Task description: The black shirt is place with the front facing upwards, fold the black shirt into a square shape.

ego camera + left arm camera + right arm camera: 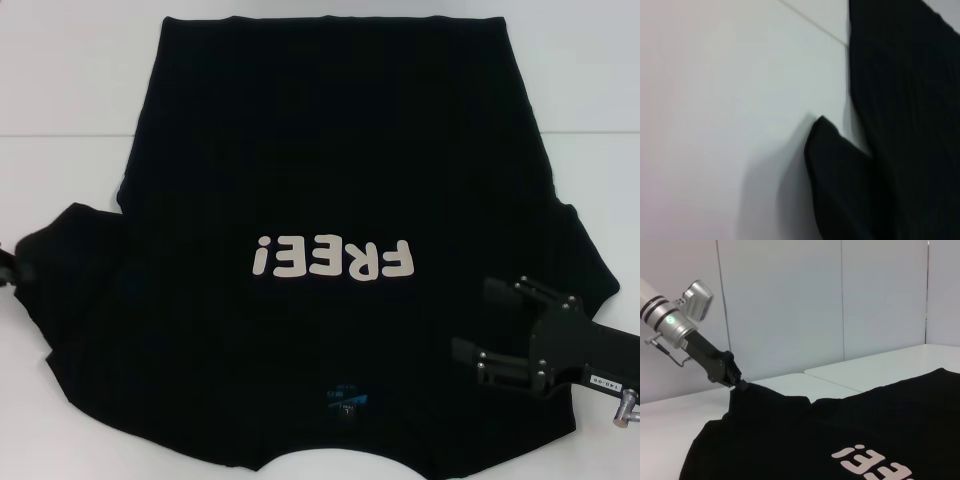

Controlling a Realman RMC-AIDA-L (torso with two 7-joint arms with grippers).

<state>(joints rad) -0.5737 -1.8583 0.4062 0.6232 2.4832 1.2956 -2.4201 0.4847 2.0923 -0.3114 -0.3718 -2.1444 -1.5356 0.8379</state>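
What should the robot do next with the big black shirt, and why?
Probably the left gripper should lift the sleeve it pinches and carry it inward over the black shirt. The shirt lies flat, "FREE!" up, nothing folded yet. The right gripper hovers open over the other side.

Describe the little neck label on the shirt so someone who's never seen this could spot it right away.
On the white table lies the black shirt, spread front up. Below its cream letters "FREE!", toward the robot, sits the neck label just above the collar. It is the only blue spot on the black cloth.
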